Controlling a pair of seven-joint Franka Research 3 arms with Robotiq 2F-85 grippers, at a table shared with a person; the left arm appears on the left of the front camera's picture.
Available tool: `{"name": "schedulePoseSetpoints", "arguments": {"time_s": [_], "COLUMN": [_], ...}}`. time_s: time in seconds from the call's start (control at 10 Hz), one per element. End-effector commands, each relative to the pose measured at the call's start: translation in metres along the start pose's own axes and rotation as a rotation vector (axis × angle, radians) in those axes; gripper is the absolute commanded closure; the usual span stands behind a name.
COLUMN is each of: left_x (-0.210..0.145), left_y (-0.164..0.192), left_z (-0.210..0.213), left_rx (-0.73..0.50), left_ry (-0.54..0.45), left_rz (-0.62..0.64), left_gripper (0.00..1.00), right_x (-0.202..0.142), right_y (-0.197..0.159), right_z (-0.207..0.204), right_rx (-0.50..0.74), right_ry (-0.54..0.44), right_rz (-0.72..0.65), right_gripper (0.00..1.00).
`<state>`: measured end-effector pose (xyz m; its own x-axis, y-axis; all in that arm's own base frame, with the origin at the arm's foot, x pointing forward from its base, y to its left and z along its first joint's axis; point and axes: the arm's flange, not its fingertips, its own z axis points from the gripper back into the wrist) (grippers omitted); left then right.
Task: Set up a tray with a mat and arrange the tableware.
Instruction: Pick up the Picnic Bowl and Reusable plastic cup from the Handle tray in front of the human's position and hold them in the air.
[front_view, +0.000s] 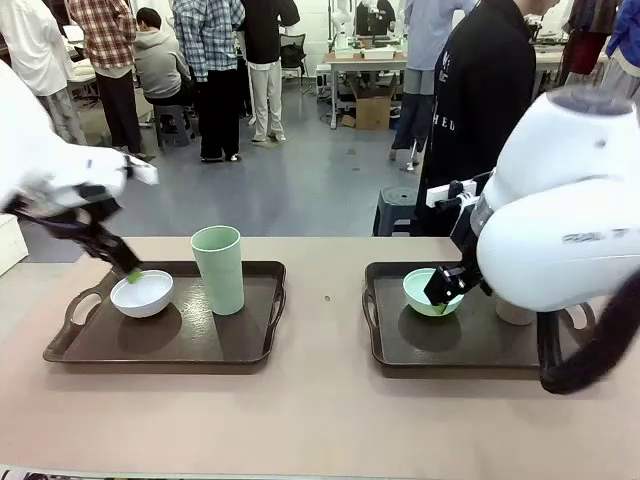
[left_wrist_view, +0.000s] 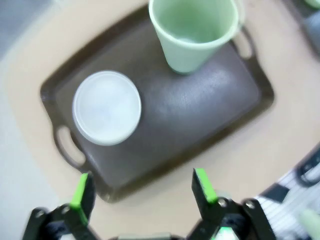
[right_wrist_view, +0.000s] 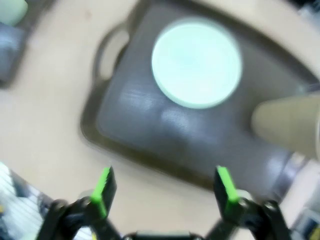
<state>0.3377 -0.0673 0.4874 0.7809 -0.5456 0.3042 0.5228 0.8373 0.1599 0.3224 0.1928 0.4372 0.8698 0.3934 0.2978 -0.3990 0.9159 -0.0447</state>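
Each arm seems to be moving away from a bowl. A good pinch would take the rim from straight above, one finger inside, keeping clear of the tall cups, which would likely tip easily. The left tray (front_view: 170, 345), dark brown with handles, carries a glossy mint green cup (front_view: 218, 268) at 1 o'clock and a shallow white bowl (front_view: 142, 293) at 9 o'clock. The right tray (front_view: 470, 350) holds a taupe cup (front_view: 513, 314) at 3 o'clock, half hidden, and a mint green bowl (front_view: 418, 288) at 10 o'clock. The left gripper (left_wrist_view: 142, 176) and right gripper (right_wrist_view: 164, 172) gape wide, empty.
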Motion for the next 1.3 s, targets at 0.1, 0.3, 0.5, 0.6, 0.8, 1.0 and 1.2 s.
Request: {"name": "schedulePoseSetpoints", "arguments": {"time_s": [0.1, 0.3, 0.5, 0.6, 0.8, 1.0, 1.2], "left_x": [-0.106, -0.028, -0.055, -0.045, -0.058, -0.055, -0.067], "left_y": [-0.035, -0.001, -0.009, 0.007, 0.041, 0.024, 0.045], "left_z": [0.072, 0.046, 0.082, 0.08, 0.071, 0.071, 0.062], "left_rx": [-0.225, -0.056, -0.121, -0.355, -0.8, -0.485, -0.632], "left_ry": [-0.107, -0.006, -0.044, -0.055, -0.199, -0.108, -0.148], "left_rz": [0.045, 0.008, 0.009, 0.115, 0.376, 0.167, 0.263], "left_gripper": [0.0, 0.0, 0.0, 0.0, 0.0, 0.0, 0.0], "right_x": [-0.167, -0.022, -0.008, -0.014, -0.094, -0.053, -0.103], "right_y": [-0.011, 0.008, -0.031, -0.087, -0.192, -0.15, -0.21], "right_z": [0.051, 0.034, 0.072, 0.097, 0.123, 0.113, 0.124], "right_rx": [-0.108, -0.011, 0.252, 0.479, 0.824, 0.488, 0.604], "right_ry": [0.112, 0.057, 0.112, 0.038, -0.139, -0.061, -0.075], "right_rz": [-0.286, -0.067, -0.112, -0.241, -0.536, -0.299, -0.436], "right_gripper": [0.0, 0.0, 0.0, 0.0, 0.0, 0.0, 0.0]}}
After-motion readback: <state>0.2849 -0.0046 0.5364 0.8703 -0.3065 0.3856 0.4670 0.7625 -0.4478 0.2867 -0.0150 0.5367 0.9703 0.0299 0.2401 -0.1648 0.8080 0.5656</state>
